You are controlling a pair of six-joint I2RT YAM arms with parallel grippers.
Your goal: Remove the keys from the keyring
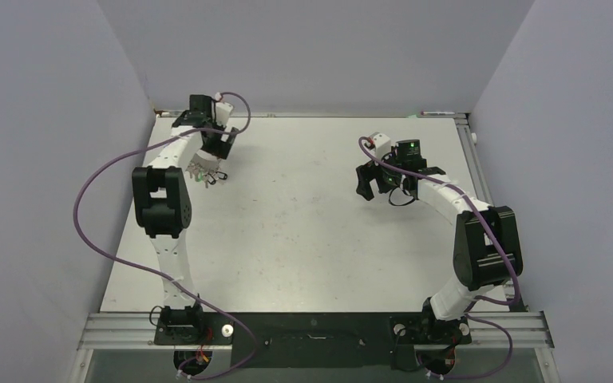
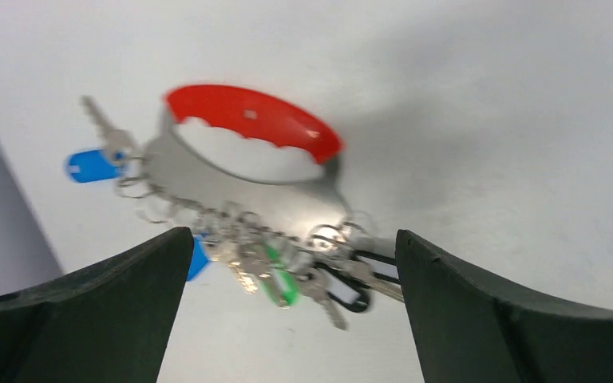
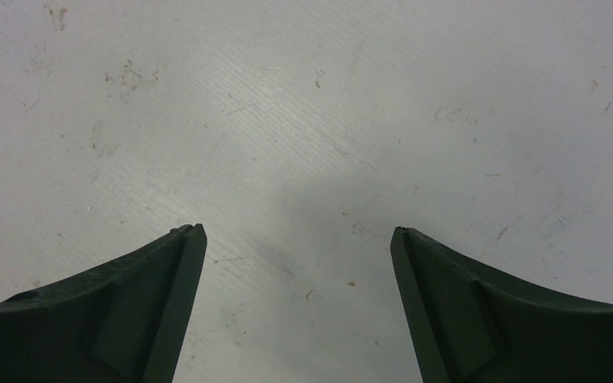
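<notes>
The keyring (image 2: pixel 249 114) lies on the white table, part bright red, part silvery-grey. The keys (image 2: pixel 283 275) hang off its near side in a bunch with blue, green and black tags; one key with a blue tag (image 2: pixel 88 166) sticks out to the left. My left gripper (image 2: pixel 294 235) is open just above the bunch, a finger on each side, touching nothing. In the top view the bunch (image 1: pixel 206 173) shows under the left gripper (image 1: pixel 214 153) at the far left. My right gripper (image 3: pixel 297 231) is open and empty above bare table, also seen in the top view (image 1: pixel 371 185).
The white table (image 1: pixel 303 239) is walled by grey panels at the left, back and right. Purple cables (image 1: pixel 88 223) loop beside the left arm. The table under the right gripper is scuffed.
</notes>
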